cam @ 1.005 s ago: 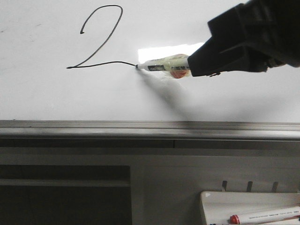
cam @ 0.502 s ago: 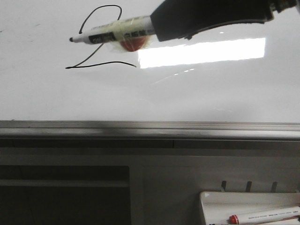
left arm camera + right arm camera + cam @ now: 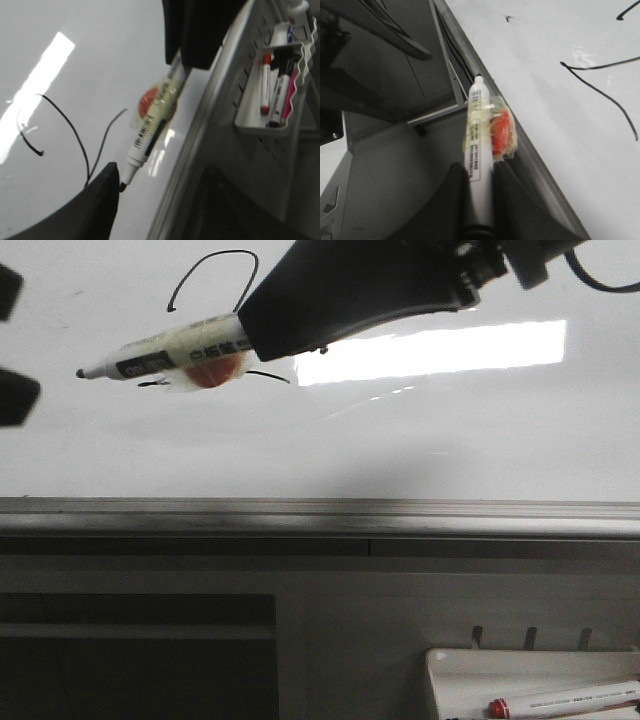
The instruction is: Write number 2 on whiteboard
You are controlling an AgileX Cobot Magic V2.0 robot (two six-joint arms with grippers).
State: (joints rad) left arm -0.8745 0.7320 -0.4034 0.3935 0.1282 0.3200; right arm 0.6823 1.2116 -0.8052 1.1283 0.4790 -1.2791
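Whiteboard (image 3: 420, 440): large, glossy, bright rectangular glare, grey rail along lower edge. Number 2 (image 3: 75, 135) drawn in thin black line on board's upper left, partly hidden in front view behind marker. Right gripper (image 3: 479, 192) clamped on black-tipped marker (image 3: 165, 352), yellowish tape and red blob around barrel, tip off the board in front of the figure. Left gripper (image 3: 12, 345) at front view's left edge, fingers apart. Small white tray (image 3: 250, 127) below rail, holding red-capped marker (image 3: 265, 82), black and pink pens.
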